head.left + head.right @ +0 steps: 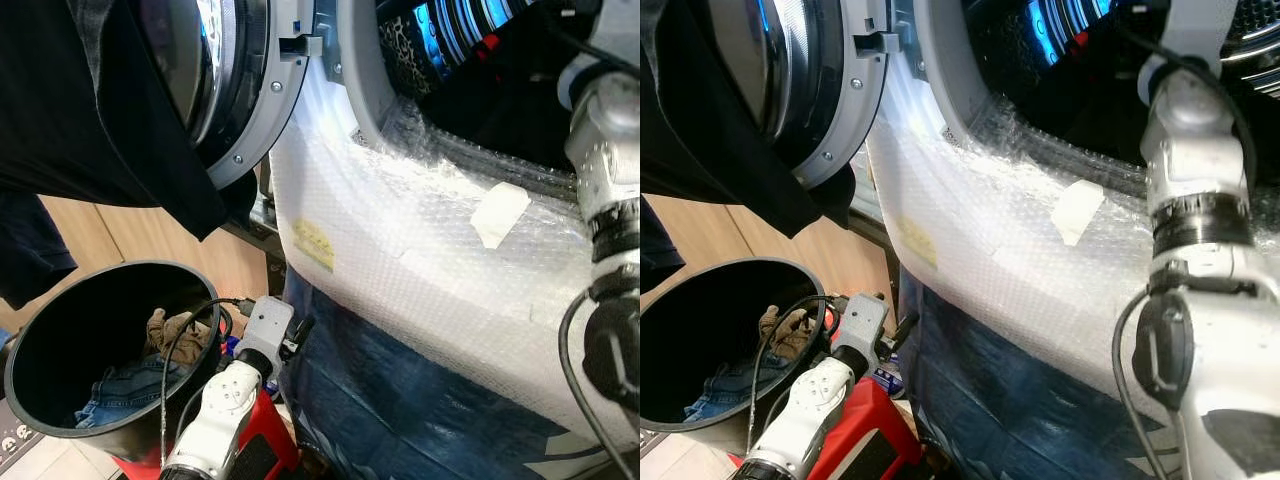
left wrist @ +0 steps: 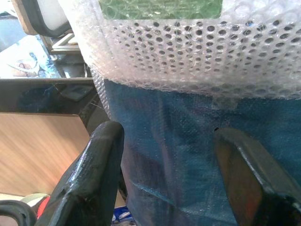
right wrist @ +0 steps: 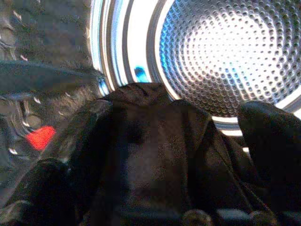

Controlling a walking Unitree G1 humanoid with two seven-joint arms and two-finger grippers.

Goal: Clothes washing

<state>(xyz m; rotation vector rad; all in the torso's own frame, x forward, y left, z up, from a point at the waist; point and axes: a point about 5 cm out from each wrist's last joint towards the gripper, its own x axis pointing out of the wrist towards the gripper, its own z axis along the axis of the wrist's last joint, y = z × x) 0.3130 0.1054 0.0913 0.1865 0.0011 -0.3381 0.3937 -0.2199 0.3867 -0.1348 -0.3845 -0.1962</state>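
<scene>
A washing machine (image 1: pixel 420 240) wrapped in bubble wrap stands with its door (image 1: pixel 250 110) swung open to the left. My right arm (image 1: pixel 1190 150) reaches into the steel drum (image 3: pixel 225 52). There my right gripper (image 3: pixel 181 110) is open, its fingers (image 3: pixel 75 141) spread wide either side of a black garment (image 3: pixel 150 160). The dimpled steel wall shows in the drum mouth. My left gripper (image 2: pixel 164 136) hangs low and open before the machine's blue lower front, holding nothing. A black basket (image 1: pixel 20 350) at lower left holds jeans (image 1: pixel 125 385) and a brown cloth (image 1: pixel 175 330).
A large black garment (image 1: pixel 90 120) hangs over the open door above the basket. Wooden cabinet fronts (image 1: pixel 100 240) stand behind the basket. A red box (image 1: pixel 270 440) sits under my left forearm. A strip of tape (image 1: pixel 498 213) is stuck on the bubble wrap.
</scene>
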